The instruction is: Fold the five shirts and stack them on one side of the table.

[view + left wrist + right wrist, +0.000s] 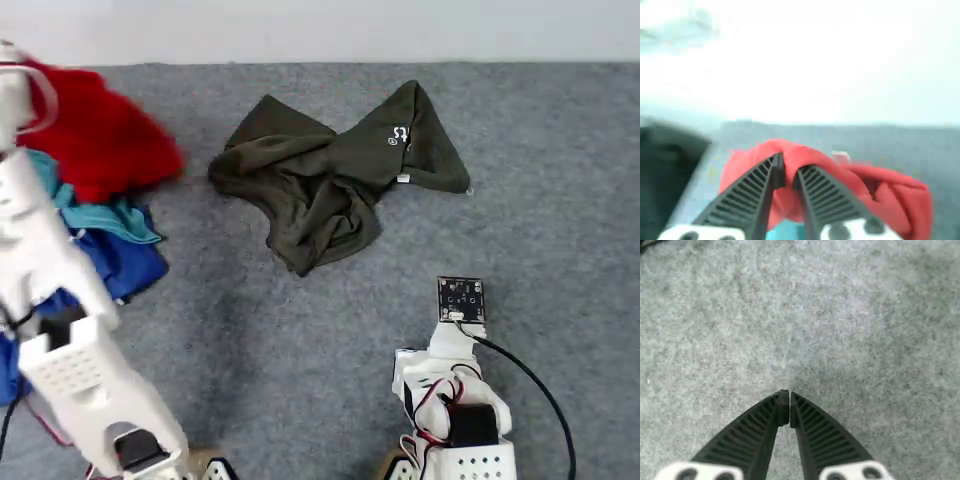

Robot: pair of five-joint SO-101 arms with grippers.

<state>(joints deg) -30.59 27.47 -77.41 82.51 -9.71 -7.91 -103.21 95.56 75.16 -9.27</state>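
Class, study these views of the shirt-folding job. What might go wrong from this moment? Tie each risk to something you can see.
1. The left gripper pinches only a small bunch of the red shirt, so the cloth may slip out or lift crumpled.
2. The red shirt overlaps the teal shirt, which lies on the blue shirt; pulling may drag them along.
3. The olive shirt lies crumpled mid-table, taking up room needed to spread the red one flat.

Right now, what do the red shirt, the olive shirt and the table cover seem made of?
Red shirt: soft matte cloth, likely cotton knit; it bunches loosely. Olive shirt: similar limp matte fabric, deeply creased. Table cover: grey felt or low carpet, judging by fuzzy mottled fibres.
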